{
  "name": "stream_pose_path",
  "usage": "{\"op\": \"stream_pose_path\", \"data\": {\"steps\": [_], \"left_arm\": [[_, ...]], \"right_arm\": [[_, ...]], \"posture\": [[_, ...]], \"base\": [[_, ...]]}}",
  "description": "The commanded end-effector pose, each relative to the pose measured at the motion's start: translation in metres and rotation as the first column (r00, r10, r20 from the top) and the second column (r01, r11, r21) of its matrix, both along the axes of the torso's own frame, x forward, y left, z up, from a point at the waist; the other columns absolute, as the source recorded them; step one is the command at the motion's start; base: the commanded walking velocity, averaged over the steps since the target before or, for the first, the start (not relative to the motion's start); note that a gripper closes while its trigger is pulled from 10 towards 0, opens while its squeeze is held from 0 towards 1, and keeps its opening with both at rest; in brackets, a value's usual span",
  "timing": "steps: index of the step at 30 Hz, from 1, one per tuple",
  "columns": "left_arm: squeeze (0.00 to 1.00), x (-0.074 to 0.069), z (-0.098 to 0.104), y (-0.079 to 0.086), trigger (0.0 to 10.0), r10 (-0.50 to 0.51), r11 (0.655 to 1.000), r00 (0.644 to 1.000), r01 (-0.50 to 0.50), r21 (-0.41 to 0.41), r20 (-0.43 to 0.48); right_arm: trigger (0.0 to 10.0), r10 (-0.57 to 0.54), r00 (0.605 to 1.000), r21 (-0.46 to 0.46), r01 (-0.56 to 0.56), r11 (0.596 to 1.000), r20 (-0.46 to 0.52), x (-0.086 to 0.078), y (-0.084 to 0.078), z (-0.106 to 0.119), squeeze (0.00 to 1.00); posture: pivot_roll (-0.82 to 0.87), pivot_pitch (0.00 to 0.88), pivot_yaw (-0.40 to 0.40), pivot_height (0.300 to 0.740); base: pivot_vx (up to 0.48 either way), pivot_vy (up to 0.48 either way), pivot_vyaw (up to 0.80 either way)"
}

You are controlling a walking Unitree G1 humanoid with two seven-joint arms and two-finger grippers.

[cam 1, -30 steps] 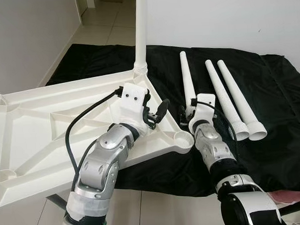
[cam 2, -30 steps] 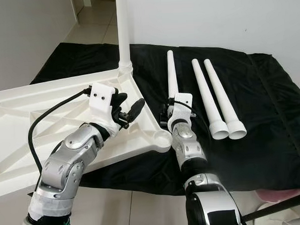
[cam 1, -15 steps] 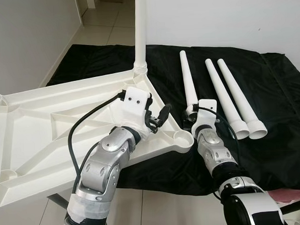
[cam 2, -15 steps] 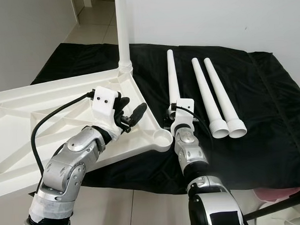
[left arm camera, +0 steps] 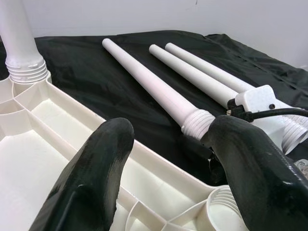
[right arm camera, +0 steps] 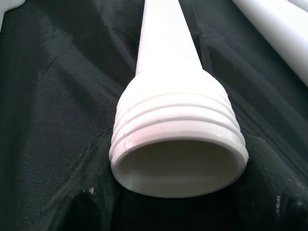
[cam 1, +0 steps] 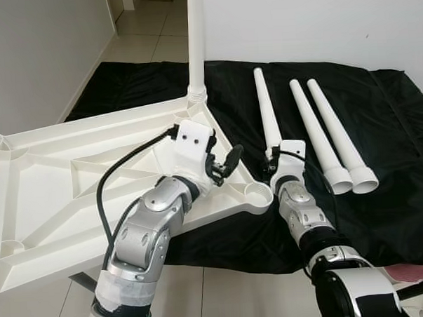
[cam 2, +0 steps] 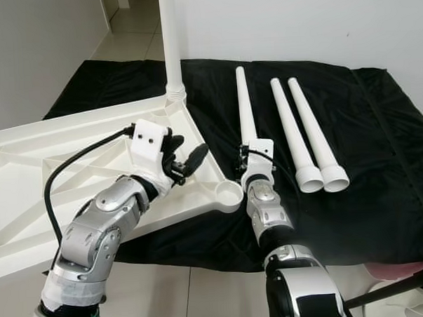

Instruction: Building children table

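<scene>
The white table top (cam 1: 57, 172) lies upside down, with one white leg (cam 1: 196, 40) standing upright in its far corner socket. Three loose legs lie on the black cloth. My right gripper (cam 1: 272, 170) is at the threaded end (right arm camera: 178, 139) of the leftmost loose leg (cam 1: 265, 107). It is open, with a dark finger on each side of the threads. My left gripper (cam 1: 222, 163) hovers open over the table top's rim. It holds nothing and sits close to the empty corner socket (cam 1: 258, 194).
Two more legs (cam 1: 316, 133) (cam 1: 340, 135) lie side by side to the right, wide ends toward me. The black cloth (cam 1: 382, 214) covers the table under them. Tiled floor (cam 1: 224, 298) shows in front, and a wall runs along the left.
My right gripper has come down a little at the leftmost leg's threaded end, while the leg stays put. The left gripper has edged a little to the right over the rim.
</scene>
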State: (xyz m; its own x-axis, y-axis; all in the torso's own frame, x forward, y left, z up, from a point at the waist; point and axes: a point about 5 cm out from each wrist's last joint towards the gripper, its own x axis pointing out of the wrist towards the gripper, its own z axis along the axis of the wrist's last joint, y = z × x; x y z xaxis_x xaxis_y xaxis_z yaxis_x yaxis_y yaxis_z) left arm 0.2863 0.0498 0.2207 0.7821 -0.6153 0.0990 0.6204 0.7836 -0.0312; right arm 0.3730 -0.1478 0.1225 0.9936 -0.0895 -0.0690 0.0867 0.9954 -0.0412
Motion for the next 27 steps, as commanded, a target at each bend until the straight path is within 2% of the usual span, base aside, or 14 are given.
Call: {"op": "stream_pose_path", "data": {"steps": [1, 5, 11, 12, 14, 15, 16, 17, 18, 19, 21, 22, 26, 27], "left_arm": [[0.0, 0.001, -0.001, 0.0, 10.0, -0.004, 1.0, 1.0, 0.004, 0.003, -0.012], [0.0, 0.002, -0.001, 0.001, 10.0, -0.001, 1.0, 1.0, 0.001, 0.015, -0.008], [0.0, 0.002, -0.002, 0.0, 10.0, 0.0, 1.0, 1.0, 0.0, 0.013, -0.011], [0.0, 0.002, -0.002, 0.0, 10.0, 0.0, 1.0, 1.0, 0.0, 0.012, -0.011], [0.0, 0.002, -0.002, 0.001, 10.0, 0.001, 1.0, 1.0, -0.001, 0.016, -0.009], [0.0, 0.003, -0.002, 0.002, 10.0, 0.001, 1.0, 1.0, -0.001, 0.014, -0.012], [0.0, 0.003, -0.002, 0.004, 10.0, 0.002, 1.0, 1.0, -0.001, 0.012, -0.013], [0.0, 0.003, -0.001, 0.006, 10.0, -0.001, 1.0, 1.0, 0.001, 0.007, -0.017], [0.0, 0.004, -0.002, 0.008, 10.0, -0.003, 1.0, 1.0, 0.003, 0.004, -0.021], [0.0, 0.004, -0.002, 0.01, 10.0, -0.014, 1.0, 1.0, 0.014, 0.006, -0.021], [0.0, 0.003, -0.002, 0.012, 10.0, -0.027, 1.0, 0.999, 0.027, 0.008, -0.022], [0.0, 0.004, -0.002, 0.014, 10.0, -0.034, 0.999, 0.999, 0.034, 0.006, -0.026], [0.0, 0.005, -0.001, 0.019, 10.0, -0.121, 0.993, 0.991, 0.121, -0.017, -0.049], [1.0, 0.004, 0.002, 0.019, 10.0, -0.187, 0.982, 0.98, 0.184, -0.048, -0.063]], "right_arm": [[10.0, 0.002, 1.0, -0.024, -0.002, 1.0, -0.005, -0.001, 0.001, -0.003, 0.0], [10.0, 0.019, 1.0, 0.001, -0.02, 1.0, 0.004, 0.0, 0.002, -0.002, 0.0], [10.0, 0.0, 0.997, -0.043, 0.004, 0.999, 0.077, -0.003, -0.002, 0.003, 0.0], [9.3, 0.002, 0.992, -0.044, 0.003, 0.999, 0.124, -0.005, -0.003, 0.007, 0.0], [0.8, 0.02, 0.983, -0.031, -0.014, 0.999, 0.182, -0.009, -0.003, 0.01, 0.0], [4.9, 0.019, 0.979, -0.026, -0.014, 1.0, 0.201, -0.011, -0.003, 0.01, 0.0], [4.9, 0.03, 0.974, -0.006, -0.029, 1.0, 0.223, -0.014, -0.003, 0.011, 0.0], [0.0, 0.036, 0.967, -0.003, -0.037, 0.999, 0.25, -0.016, -0.003, 0.014, 0.0], [0.0, 0.041, 0.963, -0.003, -0.042, 0.999, 0.267, -0.018, -0.003, 0.015, 0.0], [9.4, 0.027, 0.955, -0.003, -0.027, 1.0, 0.297, -0.021, -0.005, 0.018, 0.0], [9.4, 0.005, 0.946, -0.004, -0.004, 1.0, 0.324, -0.025, -0.008, 0.021, 0.0], [10.0, -0.004, 0.941, -0.004, 0.006, 1.0, 0.337, -0.026, -0.009, 0.022, 0.0], [10.0, 0.0, 0.901, -0.047, 0.022, 0.999, 0.435, -0.037, -0.011, 0.035, 0.0], [10.0, -0.002, 0.881, -0.084, 0.047, 0.995, 0.473, -0.044, -0.013, 0.039, 0.0]], "posture": [[0.06, 0.098, 0.003, 0.74], [0.06, 0.098, 0.003, 0.74], [0.06, 0.1, 0.001, 0.74], [0.05, 0.103, 0.005, 0.74], [0.05, 0.104, 0.008, 0.74], [0.05, 0.104, 0.008, 0.74], [0.05, 0.104, 0.008, 0.74], [0.05, 0.104, 0.012, 0.74], [0.04, 0.104, 0.019, 0.74], [0.04, 0.102, 0.022, 0.74], [0.04, 0.102, 0.022, 0.74], [0.03, 0.103, 0.027, 0.74], [0.01, 0.099, 0.043, 0.74], [-0.01, 0.091, 0.06, 0.74]], "base": [[0.0, 0.0, 0.0], [0.0, 0.0, 0.0], [0.0, 0.0, 0.0], [0.0, 0.0, 0.0], [0.0, 0.0, 0.0], [0.0, 0.0, 0.0], [0.0, 0.0, 0.0], [0.0, 0.0, 0.0], [0.0, 0.0, 0.0], [0.0, 0.0, 0.0], [0.0, 0.0, 0.0], [0.0, 0.0, 0.0], [0.0, 0.0, 0.0], [0.0, 0.0, 0.0]]}}
